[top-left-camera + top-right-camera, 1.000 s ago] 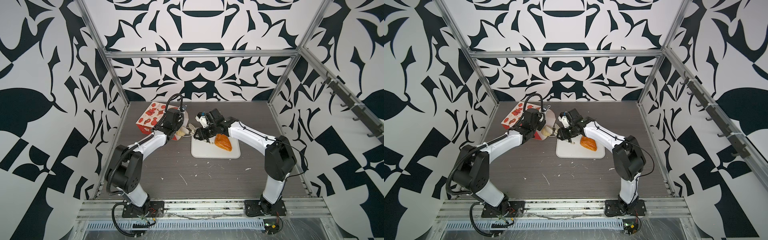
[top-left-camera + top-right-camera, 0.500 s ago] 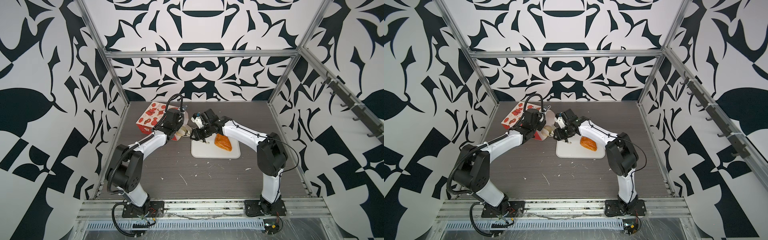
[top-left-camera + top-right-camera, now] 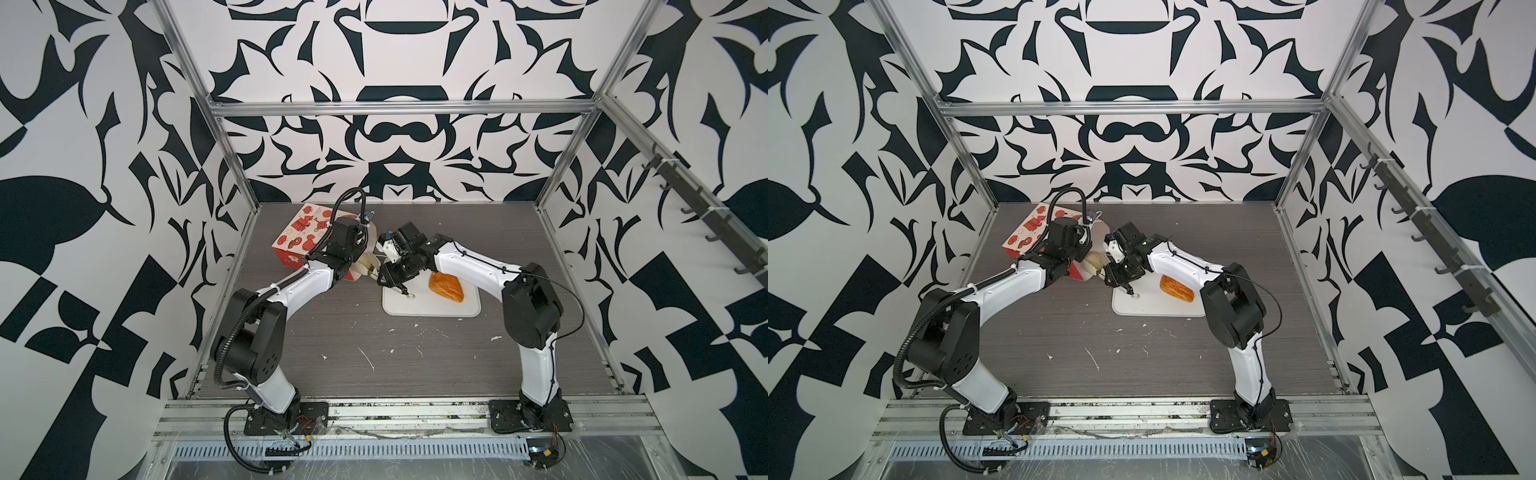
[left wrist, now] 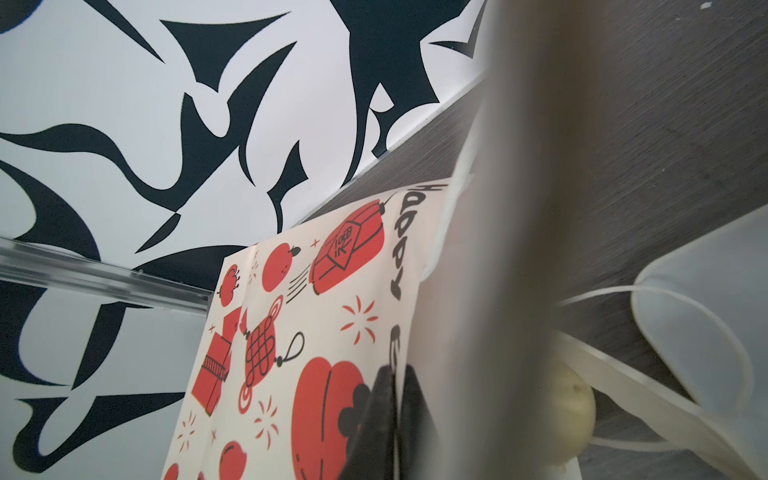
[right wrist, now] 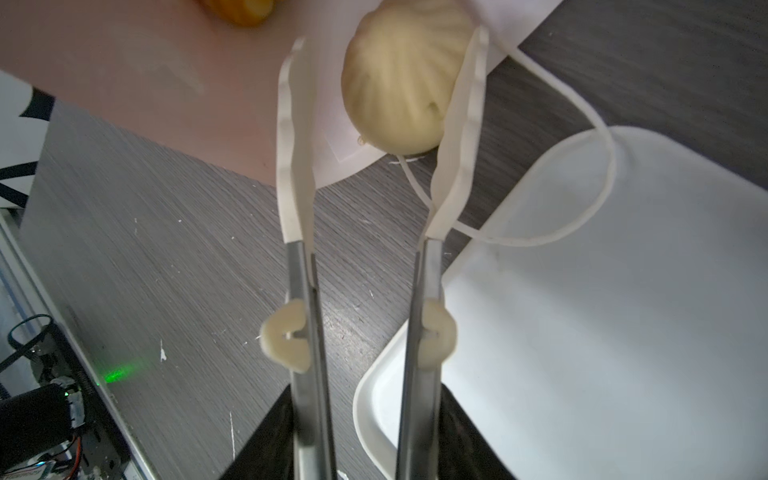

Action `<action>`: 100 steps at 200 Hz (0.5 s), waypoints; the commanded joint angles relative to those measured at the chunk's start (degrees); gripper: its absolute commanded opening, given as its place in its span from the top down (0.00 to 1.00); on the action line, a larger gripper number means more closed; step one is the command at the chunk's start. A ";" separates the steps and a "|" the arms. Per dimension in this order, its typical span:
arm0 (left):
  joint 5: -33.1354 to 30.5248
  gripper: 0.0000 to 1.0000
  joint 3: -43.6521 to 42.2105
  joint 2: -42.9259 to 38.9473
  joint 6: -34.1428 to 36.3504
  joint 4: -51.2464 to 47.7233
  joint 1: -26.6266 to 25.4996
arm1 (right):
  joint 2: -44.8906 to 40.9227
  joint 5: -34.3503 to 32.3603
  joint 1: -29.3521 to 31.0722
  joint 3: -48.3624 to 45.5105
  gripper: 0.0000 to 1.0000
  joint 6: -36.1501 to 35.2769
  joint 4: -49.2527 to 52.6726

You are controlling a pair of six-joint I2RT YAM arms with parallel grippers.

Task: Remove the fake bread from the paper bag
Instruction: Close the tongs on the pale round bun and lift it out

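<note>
The paper bag (image 3: 303,232) (image 3: 1027,235) lies on its side at the back left, red pictures on its wall (image 4: 316,332). My left gripper (image 4: 395,374) (image 3: 351,266) is shut on the bag's edge at the mouth. My right gripper (image 5: 365,411) (image 3: 401,266) is shut on metal tongs (image 5: 303,291). Their white tips straddle a pale cream bun (image 5: 399,91) (image 4: 571,399) (image 3: 1094,262) in the bag's mouth; one tip touches it. A yellow piece of fake bread (image 5: 243,8) shows deeper inside. An orange flaky piece (image 3: 446,287) (image 3: 1177,288) lies on the white tray (image 3: 428,309).
The tray (image 5: 602,332) (image 3: 1154,309) sits just right of the bag's mouth. A white cord handle (image 5: 598,166) loops from the bag onto the tray's corner. White crumbs (image 3: 368,359) dot the dark wooden table. Metal frame posts (image 3: 232,166) stand at the back corners.
My right arm has moved left toward the bag's mouth, bringing the tongs' tips around the cream bun. The left gripper has kept still on the bag's edge.
</note>
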State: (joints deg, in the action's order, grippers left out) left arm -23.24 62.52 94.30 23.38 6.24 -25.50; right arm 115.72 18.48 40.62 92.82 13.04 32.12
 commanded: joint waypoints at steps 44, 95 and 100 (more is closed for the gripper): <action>0.12 0.93 0.34 0.41 -0.50 1.34 0.25 | 0.56 -3.54 1.44 4.44 0.68 -1.72 2.70; 0.04 0.93 0.16 0.44 -0.49 1.41 0.20 | -0.66 -4.50 1.40 4.32 0.82 -1.70 2.46; 0.04 0.93 0.17 0.40 -0.48 1.37 0.21 | -0.75 -4.59 1.40 4.39 0.84 -1.70 2.53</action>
State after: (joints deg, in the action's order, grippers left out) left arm -23.24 62.52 94.30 23.38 6.24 -25.50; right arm 118.02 15.11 41.78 94.76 11.81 34.57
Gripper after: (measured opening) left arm 0.073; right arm 0.297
